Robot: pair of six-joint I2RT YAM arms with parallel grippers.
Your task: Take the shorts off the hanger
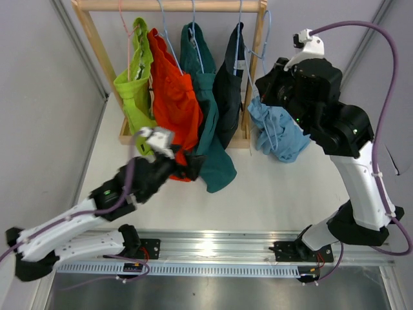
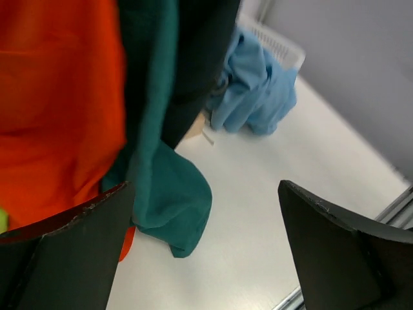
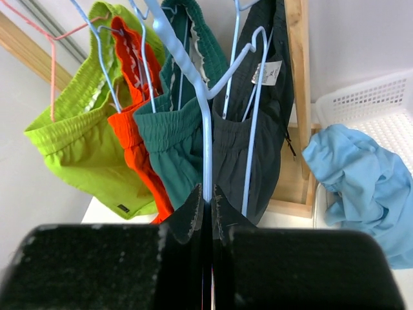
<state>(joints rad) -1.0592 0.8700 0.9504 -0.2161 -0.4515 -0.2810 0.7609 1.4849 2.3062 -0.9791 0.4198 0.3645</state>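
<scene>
Lime green shorts [image 1: 135,90], orange-red shorts [image 1: 173,97], teal shorts [image 1: 206,123] and dark navy shorts [image 1: 229,90] hang on hangers from the wooden rack [image 1: 171,5]. Light blue shorts [image 1: 281,132] lie crumpled to the right of the rack, off any hanger. My right gripper [image 3: 207,194] is shut on the thin bar of a bare light blue hanger [image 3: 206,129], near the rack's right post. My left gripper [image 2: 203,187] stands wide open, low by the hem of the teal shorts [image 2: 171,200], holding nothing.
A white slatted basket [image 3: 381,103] stands right of the rack, under the light blue shorts [image 3: 361,181]. The rack's right post [image 3: 298,77] rises between them and the navy pair. Grey walls close in on both sides.
</scene>
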